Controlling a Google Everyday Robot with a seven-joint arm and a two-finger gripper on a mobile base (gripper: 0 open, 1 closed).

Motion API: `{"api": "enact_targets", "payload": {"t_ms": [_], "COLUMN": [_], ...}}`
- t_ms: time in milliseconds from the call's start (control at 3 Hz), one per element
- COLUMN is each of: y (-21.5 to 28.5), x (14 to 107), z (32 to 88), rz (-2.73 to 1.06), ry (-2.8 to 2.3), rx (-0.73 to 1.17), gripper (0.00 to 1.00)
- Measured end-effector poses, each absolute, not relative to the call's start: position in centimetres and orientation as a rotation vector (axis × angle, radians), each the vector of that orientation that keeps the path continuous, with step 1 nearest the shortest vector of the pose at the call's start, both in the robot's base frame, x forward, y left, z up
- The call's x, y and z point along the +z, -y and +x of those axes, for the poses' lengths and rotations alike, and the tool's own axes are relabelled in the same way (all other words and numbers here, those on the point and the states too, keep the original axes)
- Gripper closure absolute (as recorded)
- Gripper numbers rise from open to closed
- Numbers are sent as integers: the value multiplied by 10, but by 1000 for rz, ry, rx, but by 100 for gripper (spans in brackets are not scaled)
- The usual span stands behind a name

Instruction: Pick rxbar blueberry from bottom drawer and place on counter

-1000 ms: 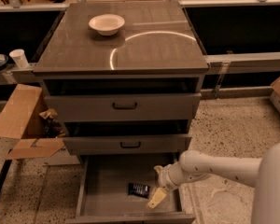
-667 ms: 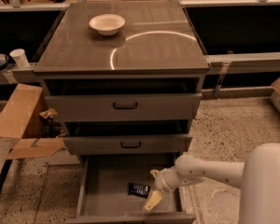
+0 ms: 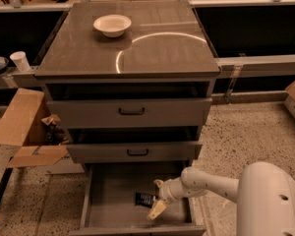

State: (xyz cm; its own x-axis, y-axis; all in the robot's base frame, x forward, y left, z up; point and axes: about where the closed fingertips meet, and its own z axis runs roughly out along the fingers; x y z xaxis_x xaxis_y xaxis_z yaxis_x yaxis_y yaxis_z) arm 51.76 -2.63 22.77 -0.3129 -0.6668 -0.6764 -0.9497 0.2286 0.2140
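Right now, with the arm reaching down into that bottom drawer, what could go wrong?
The rxbar blueberry lies flat on the bottom drawer floor, so the gripper beside it may push it away instead of grasping it. The middle drawer sits just above, so lifting straight up might bump it. The thin bar could also slip before reaching the counter.

A white bowl [image 3: 112, 24] was set on the counter [image 3: 152, 58]. A paper cup [image 3: 20, 61] and an opened cardboard box [image 3: 24, 127] were seen at the left.

Glossy counter [image 3: 83, 58], matt metal bottom drawer [image 3: 108, 203], smooth pale end effector [image 3: 157, 197] inside
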Motion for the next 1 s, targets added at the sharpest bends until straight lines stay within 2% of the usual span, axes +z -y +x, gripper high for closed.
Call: {"api": "enact_targets", "payload": {"t_ms": [1000], "y": [27], "x": [200], "z": [543], "rz": [-1555], "ry": [-1995], "rx": [741], "gripper": [0]}}
